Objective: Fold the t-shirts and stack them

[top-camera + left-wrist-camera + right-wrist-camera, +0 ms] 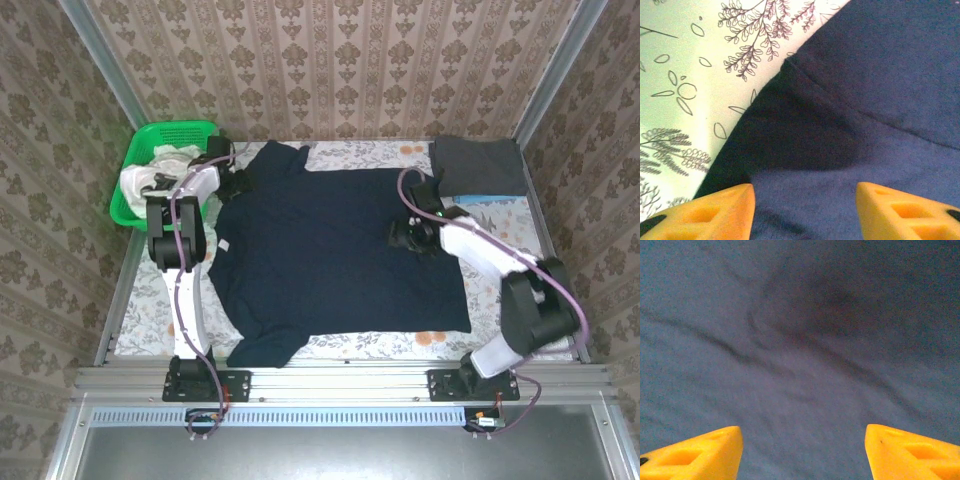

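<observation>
Navy shirt lies spread flat mid-surface, neck apparently to the left, hem to the right. Left tool is over its far-left sleeve seam near the cloth edge, jaws apart, nothing btwn them. Right tool is low over the body near the hem, also wide and empty. Folded grey shirt sits far right; basket w/ white shirts far left. Step, prob.: starting the navy's first fold. Next calls for each tool to pinch an edge & carry it over evenly.
</observation>
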